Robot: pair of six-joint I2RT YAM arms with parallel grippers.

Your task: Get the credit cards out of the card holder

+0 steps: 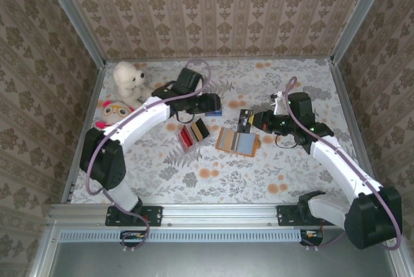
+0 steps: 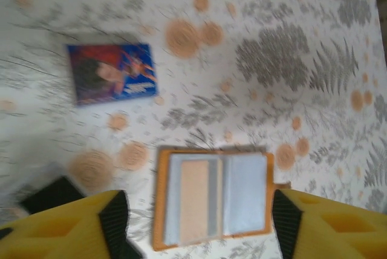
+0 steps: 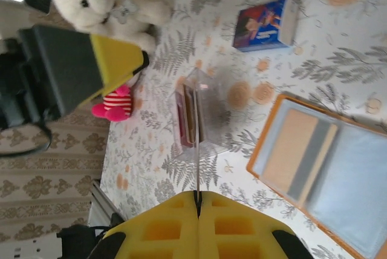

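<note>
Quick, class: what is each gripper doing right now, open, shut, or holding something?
Left gripper: open, holding nothing.
Right gripper: shut on a dark credit card, held edge-on.

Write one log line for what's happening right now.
left fingers: open, empty | right fingers: shut on thin dark plastic card | tan-orange leather card holder: lying open | clear plastic tray: red and yellow cards inside

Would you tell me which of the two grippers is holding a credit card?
The right gripper, its jaws shut on a dark credit card seen edge-on from its wrist; the left gripper stands open and empty.
</note>
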